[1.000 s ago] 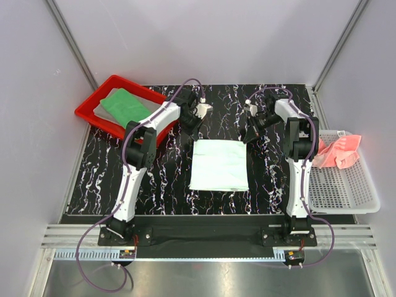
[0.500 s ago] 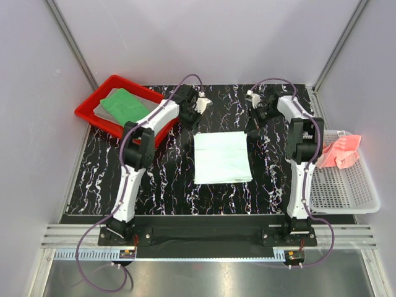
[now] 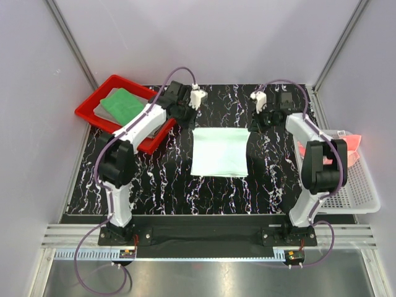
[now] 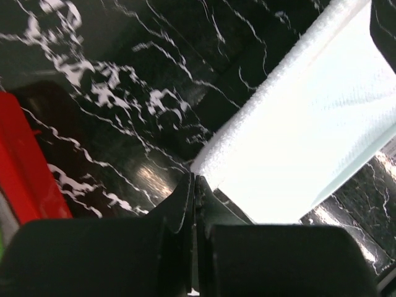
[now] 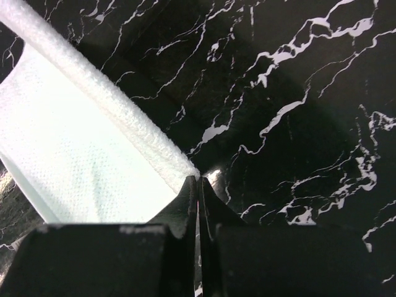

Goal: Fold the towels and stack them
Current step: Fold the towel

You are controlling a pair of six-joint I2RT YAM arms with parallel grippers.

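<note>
The white towel [image 3: 219, 153] is held up by its two upper corners as a pale rectangle at the centre of the frame over the black marbled table [image 3: 161, 176], its weave finely dimpled and its upper edge a thick hem. The left gripper [image 4: 193, 179] is pinched closed on its upper left corner, and the right gripper [image 5: 198, 180] on its upper right corner. A green towel [image 3: 124, 105] sits in the red tray [image 3: 86, 116] at upper left.

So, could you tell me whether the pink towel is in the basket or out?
In: the pink towel lies bunched at the far end of the white basket.
</note>
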